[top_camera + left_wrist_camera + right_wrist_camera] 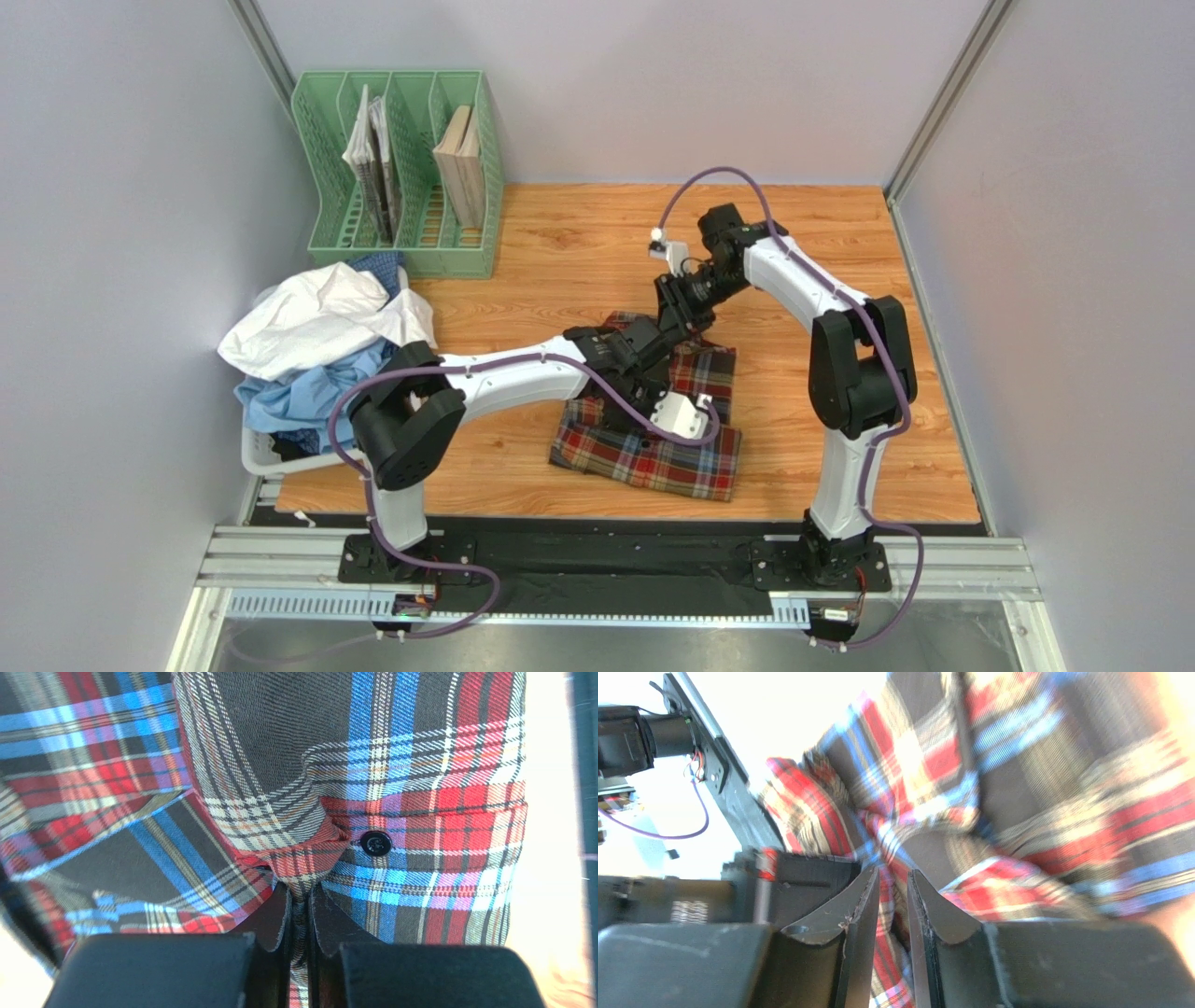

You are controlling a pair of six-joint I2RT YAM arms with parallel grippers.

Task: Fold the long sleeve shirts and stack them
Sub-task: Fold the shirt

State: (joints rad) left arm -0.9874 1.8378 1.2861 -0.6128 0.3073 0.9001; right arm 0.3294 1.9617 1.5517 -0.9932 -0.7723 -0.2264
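Since wood surface (842, 280) is biggest thing here, starting there: tartan shirt (659, 462) sits mid-surface as part-folded bundle, white and light blue shirts (316, 343) heaped at left edge. Long axis looks near-to-far, bit skewed; collar end hidden. Cloth soft, light, floppy, so guessing folded edges hold better than single layer. My left tool (300, 906) pinching bunched tartan just beside black button (375, 843); right tool (892, 889) still part open at a fold.

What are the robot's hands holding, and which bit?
Only the left holds the tartan shirt. The left jaws pinch a bunched fold beside a black button; the right jaws are still part open at another bunched fold.
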